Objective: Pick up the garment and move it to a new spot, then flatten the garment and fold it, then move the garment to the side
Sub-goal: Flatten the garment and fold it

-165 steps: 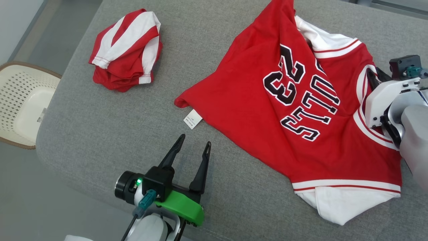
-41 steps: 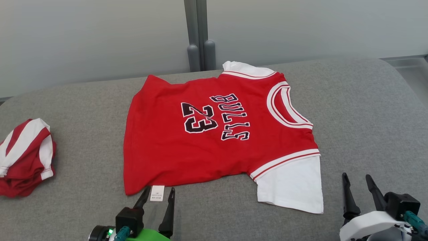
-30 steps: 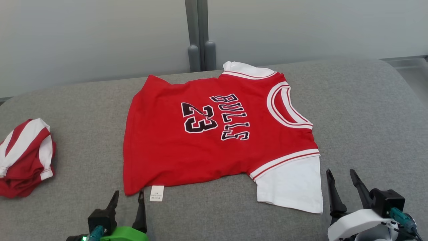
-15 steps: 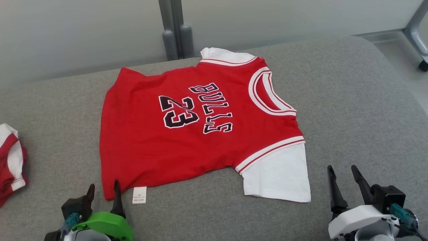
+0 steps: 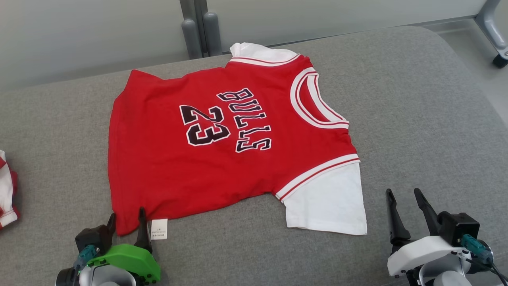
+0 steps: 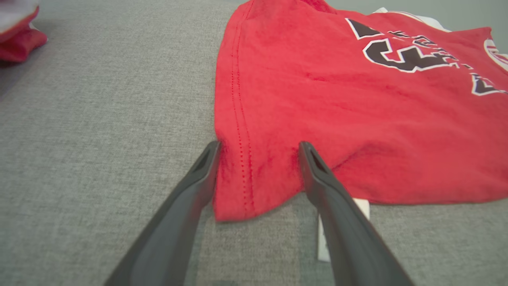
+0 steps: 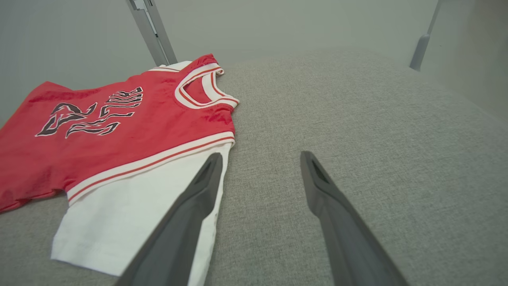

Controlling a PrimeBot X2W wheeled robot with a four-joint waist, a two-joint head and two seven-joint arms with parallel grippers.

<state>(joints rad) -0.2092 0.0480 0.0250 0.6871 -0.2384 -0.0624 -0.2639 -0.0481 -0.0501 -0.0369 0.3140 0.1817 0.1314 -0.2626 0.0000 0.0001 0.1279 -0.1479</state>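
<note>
Here, jersey (image 5: 158, 171) flat, left gripper (image 5: 127, 213) wide, empty, straddling its hem corner (image 6: 234, 198), right gripper (image 5: 403, 191) wide, empty, beside sleeve (image 5: 325, 198).

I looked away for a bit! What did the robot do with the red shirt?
The jersey, rumpled seconds ago with the right gripper at its neck end, now lies flat; that gripper has drawn back and waits open beside the white sleeve. The left gripper slid from the tag to straddle the hem corner, open. Lately the jersey itself stayed put; only the camera swung.
</note>
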